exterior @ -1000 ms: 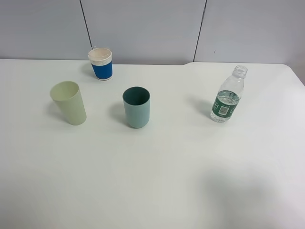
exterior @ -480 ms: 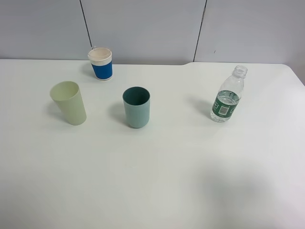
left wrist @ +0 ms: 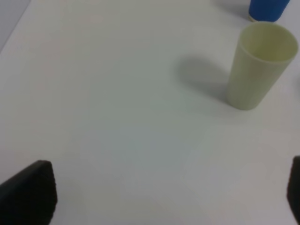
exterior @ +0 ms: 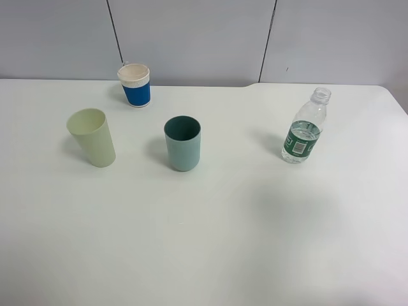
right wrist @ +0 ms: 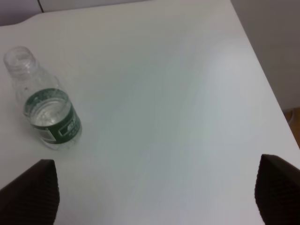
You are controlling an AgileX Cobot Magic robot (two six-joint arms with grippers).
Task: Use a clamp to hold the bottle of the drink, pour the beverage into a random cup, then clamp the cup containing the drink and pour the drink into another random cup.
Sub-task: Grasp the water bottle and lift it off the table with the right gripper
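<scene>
standing upright: three cups (exterior: 183, 150), one bottle (exterior: 304, 131).

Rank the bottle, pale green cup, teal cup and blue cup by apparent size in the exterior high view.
1. Bottle, the tallest.
2. Pale green cup and teal cup, too alike to separate.
3. Blue cup, smallest, though it stands farthest back, so distance may account for some of that.

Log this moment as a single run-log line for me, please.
phase: pre-grasp | bottle: upright, uncapped, ungrasped | left gripper: open, facing pale green cup | right gripper: open, facing bottle
</scene>
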